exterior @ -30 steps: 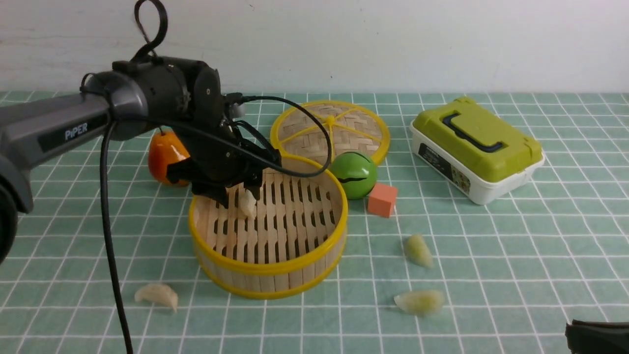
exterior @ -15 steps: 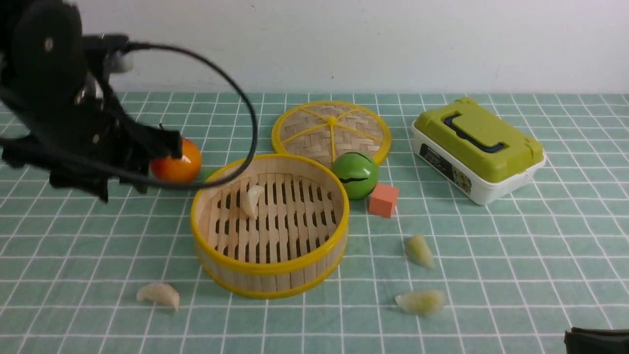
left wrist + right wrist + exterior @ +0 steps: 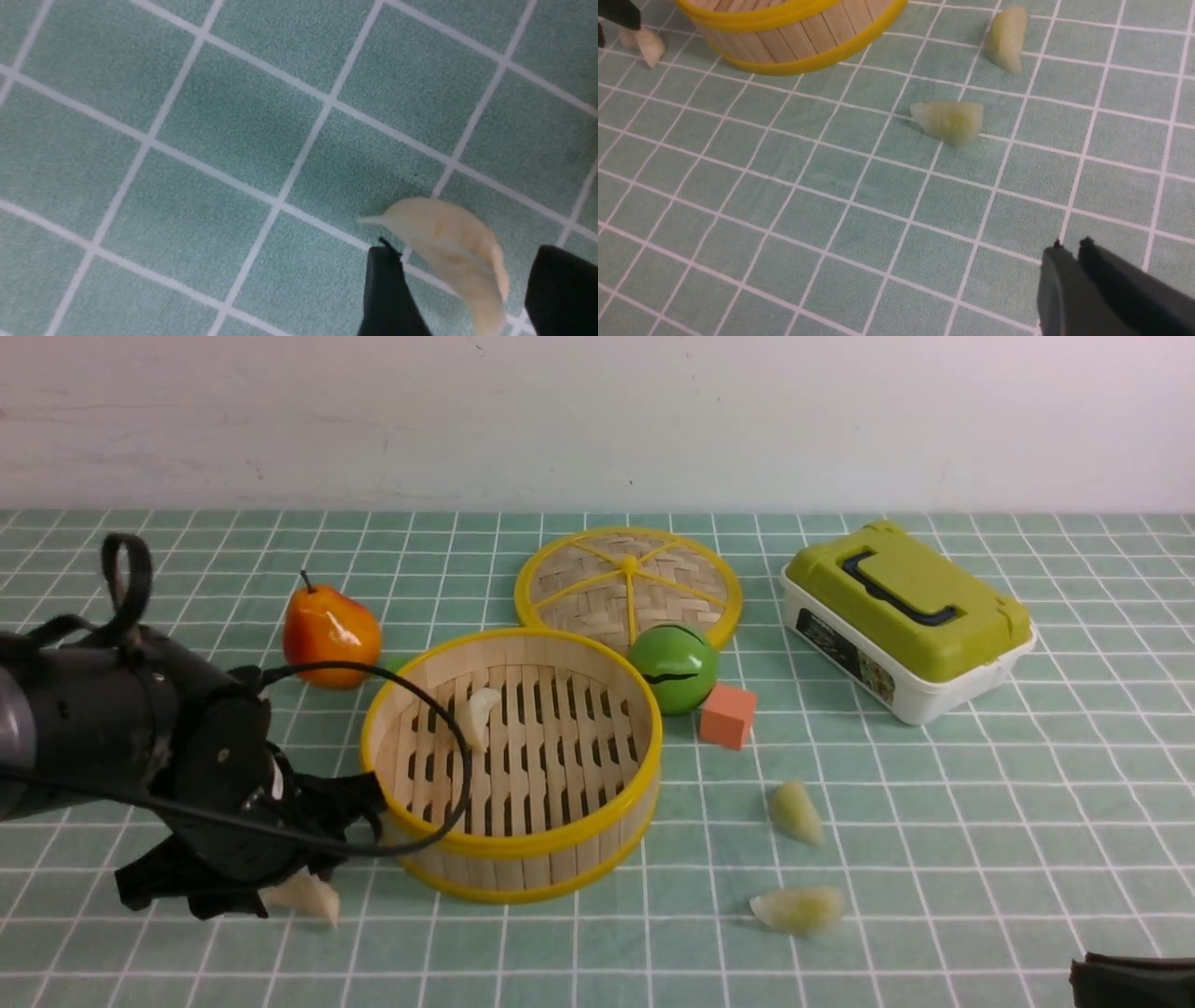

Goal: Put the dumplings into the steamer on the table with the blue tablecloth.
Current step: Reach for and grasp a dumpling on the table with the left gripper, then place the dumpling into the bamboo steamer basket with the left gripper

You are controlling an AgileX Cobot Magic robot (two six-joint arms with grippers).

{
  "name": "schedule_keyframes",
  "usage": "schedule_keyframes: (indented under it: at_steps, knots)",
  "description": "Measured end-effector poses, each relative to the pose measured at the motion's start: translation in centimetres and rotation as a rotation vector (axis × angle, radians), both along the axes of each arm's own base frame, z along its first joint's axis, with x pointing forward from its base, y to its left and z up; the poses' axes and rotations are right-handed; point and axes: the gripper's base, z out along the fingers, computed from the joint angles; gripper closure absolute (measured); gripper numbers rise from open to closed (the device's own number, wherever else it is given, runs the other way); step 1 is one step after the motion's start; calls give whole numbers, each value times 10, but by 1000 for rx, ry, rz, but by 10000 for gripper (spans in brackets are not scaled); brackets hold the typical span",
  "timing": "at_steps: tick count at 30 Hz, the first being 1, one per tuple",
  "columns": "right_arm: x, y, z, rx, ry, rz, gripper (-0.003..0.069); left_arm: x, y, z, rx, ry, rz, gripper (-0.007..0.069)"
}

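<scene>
The bamboo steamer [image 3: 513, 845] stands mid-table on the teal grid tablecloth [image 3: 971, 821], with one whitish dumpling [image 3: 478, 714] on its slats. A second whitish dumpling [image 3: 308, 896] lies on the cloth left of the steamer's front. My left gripper [image 3: 252, 891] is low over it, open, and the dumpling [image 3: 448, 247] lies between the two black fingers, untouched. Two greenish dumplings [image 3: 795, 812] [image 3: 798, 908] lie right of the steamer, also seen in the right wrist view [image 3: 1008, 37] [image 3: 950, 122]. My right gripper [image 3: 1069, 245] is shut and empty near the front right edge [image 3: 1120, 975].
An orange pear [image 3: 329, 633] stands behind the steamer on the left. The flat woven lid [image 3: 627, 581], a green ball [image 3: 674, 667] and an orange cube [image 3: 726, 714] are behind it on the right. A green-lidded box [image 3: 906, 616] stands at the back right.
My left arm left a whitish dumpling in the steamer, swung away to the left, then came down to the whitish dumpling at the front left. The right arm has not moved.
</scene>
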Motion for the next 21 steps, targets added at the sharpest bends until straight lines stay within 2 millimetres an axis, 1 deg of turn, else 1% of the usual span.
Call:
schedule_keyframes:
  at_steps: [2, 3, 5, 6, 7, 8, 9, 12, 13, 16, 19, 20, 21]
  knots:
    - [0, 0, 0, 0, 0, 0, 607, 3, -1, -7, 3, 6, -4, 236]
    - [0, 0, 0, 1, 1, 0, 606, 5, -2, -12, 4, 8, -7, 248]
    - [0, 0, 0, 4, 1, 0, 604, 6, -2, -14, 8, 2, -17, 284]
    - [0, 0, 0, 5, 2, 0, 603, 7, -2, -15, 14, 3, -22, 321]
    - [0, 0, 0, 5, 3, 1, 602, 7, -1, -16, 22, 2, -29, 389]
    - [0, 0, 0, 6, 3, 1, 601, 7, -1, -16, 26, 1, -33, 411]
    - [0, 1, 0, 12, 5, 1, 599, 7, -1, -16, 35, 0, -42, 466]
    - [0, 1, 0, 18, 7, 1, 596, 8, 0, -13, 54, 9, -64, 469]
    - [0, 1, 0, 20, 8, 1, 596, 8, 0, -7, 72, 16, -86, 466]
    - [0, 1, 0, 20, 8, 1, 594, 10, -1, 24, 82, -12, -149, 466]
    - [0, 1, 0, 20, 7, 0, 592, 14, -9, 72, 24, -111, -235, 466]
    - [0, 1, 0, 20, 7, 0, 592, 17, -14, 89, -22, -157, -266, 466]
    - [0, 1, 0, 19, 6, 0, 590, 19, -18, 100, -45, -190, -310, 466]
